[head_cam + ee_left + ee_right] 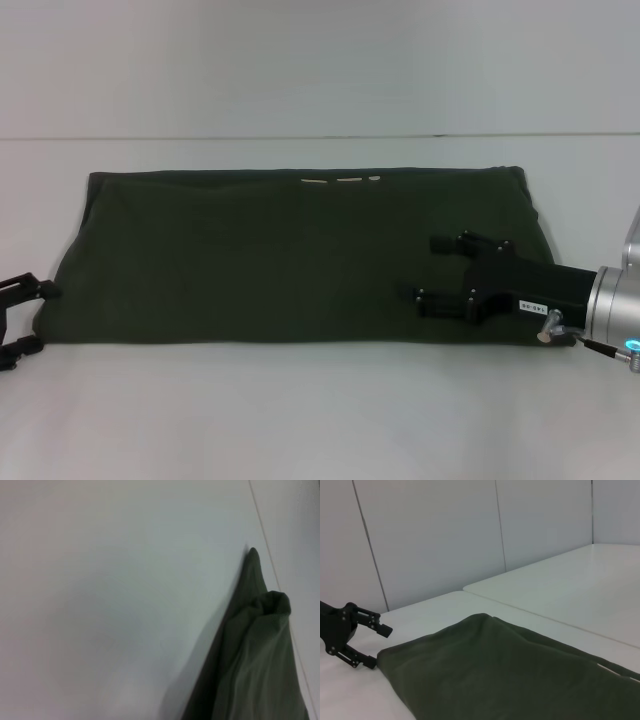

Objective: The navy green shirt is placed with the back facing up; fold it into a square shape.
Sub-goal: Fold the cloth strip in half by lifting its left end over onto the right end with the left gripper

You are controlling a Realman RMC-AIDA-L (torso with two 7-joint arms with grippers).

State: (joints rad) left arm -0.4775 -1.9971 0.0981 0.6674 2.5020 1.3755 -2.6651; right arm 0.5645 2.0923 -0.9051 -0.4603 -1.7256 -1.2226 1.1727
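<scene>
From the head camera you see one shirt (290, 255), dark olive green, lying flat on the white table (320, 410) as a long band running from your left to your right, already folded along its length. A few small cream marks show at its far edge near the middle. You have two claws in view. The right claw (432, 270) hangs over the right part of the shirt, pointing toward the left, with its two black fingers spread wide apart and nothing between them. The left claw (30, 318) sits at the shirt's near left corner, its two fingers parted, with the upper tip touching or just beside the cloth edge.

From the left wrist camera you see only the table (110, 605) and one end of the shirt (255, 670), with a small rounded hump of cloth bunched at the corner.

From the right wrist camera you look along the shirt (510, 675) toward its far end, where the left claw (374, 645) stands open at the corner, one fingertip right against the fabric. White wall panels (430, 535) stand behind the table (570, 580).
</scene>
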